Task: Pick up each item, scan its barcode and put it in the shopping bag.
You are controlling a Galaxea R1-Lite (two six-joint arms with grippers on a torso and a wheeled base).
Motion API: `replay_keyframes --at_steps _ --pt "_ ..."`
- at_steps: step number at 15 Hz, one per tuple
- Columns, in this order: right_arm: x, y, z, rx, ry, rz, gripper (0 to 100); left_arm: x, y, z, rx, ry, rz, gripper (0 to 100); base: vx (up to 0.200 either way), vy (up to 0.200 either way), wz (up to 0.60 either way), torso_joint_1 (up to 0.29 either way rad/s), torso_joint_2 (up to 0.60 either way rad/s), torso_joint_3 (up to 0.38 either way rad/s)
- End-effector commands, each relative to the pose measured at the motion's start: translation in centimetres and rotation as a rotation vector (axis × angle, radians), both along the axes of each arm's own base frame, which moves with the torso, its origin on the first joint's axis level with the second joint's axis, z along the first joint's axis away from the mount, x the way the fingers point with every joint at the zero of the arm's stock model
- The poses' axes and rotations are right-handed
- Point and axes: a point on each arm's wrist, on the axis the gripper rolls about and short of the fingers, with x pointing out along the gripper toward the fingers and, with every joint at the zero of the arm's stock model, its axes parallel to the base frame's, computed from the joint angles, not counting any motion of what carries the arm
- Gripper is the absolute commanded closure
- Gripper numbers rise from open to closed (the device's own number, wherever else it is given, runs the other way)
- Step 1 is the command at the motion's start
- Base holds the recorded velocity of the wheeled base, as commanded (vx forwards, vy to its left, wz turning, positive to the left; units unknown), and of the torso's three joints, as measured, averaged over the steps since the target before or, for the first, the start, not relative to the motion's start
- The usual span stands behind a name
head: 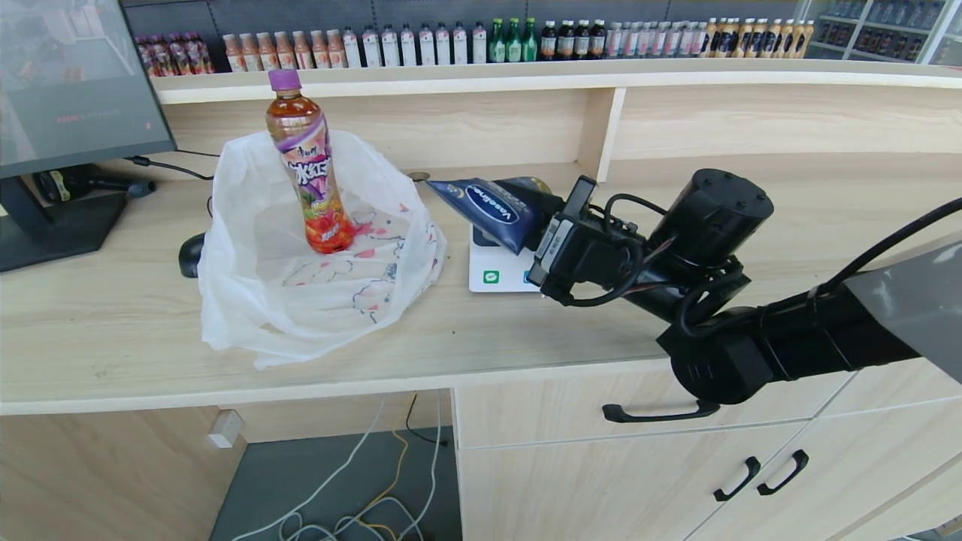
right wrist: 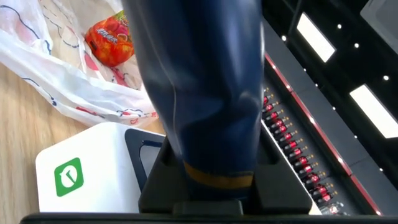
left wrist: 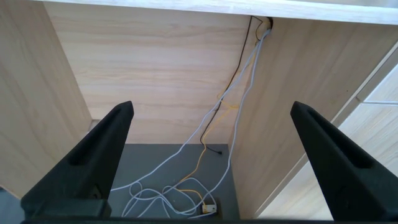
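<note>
Far left of the shopping bag (head: 248, 300) stands a monitor (head: 75, 83), w/ a dark handheld device (head: 83, 182) lying by its foot. A black mouse (head: 191, 255) sits just left of the bag, partly hidden by its plastic. The bag is white and thin, open at the top, slumped on the wooden counter (head: 526, 330). Inside it an orange drink bottle (head: 308, 173) w/ a purple cap stands upright.

Below the bag, in front of the open bay under the counter, hangs the L gripper (left wrist: 211, 109). Its fingers (left wrist: 93, 155) are spread wide w/ nothing btwn them, and loose cables (left wrist: 180, 186) lie on the floor beneath. Behind the bag, up on the back shelf, runs a long row of bottles (head: 481, 41).

Just right of the bag a white scanner box (head: 492, 278) w/ a green logo lies flat on the counter. Above that box, also right of the bag, the R gripper (head: 543, 218) pinches a dark blue tube (head: 488, 207) at its cap end. The tube is held near level, its crimped tail pointing toward the bag but not reaching it.
</note>
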Motion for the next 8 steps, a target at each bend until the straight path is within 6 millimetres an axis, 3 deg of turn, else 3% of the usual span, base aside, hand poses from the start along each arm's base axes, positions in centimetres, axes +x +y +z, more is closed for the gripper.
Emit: replay_keyframes --at_steps 1,8 --pt "0.00 0.16 -0.28 -0.005 0.007 0.005 100 0.00 0.00 0.00 0.000 0.000 0.000 0 0.000 0.000 0.00 0.000 0.00 0.000" --pt "-0.03 0.14 -0.04 0.000 0.003 0.006 100 0.00 0.00 0.00 0.000 0.000 0.000 0 0.000 0.000 0.00 0.000 0.00 0.000"
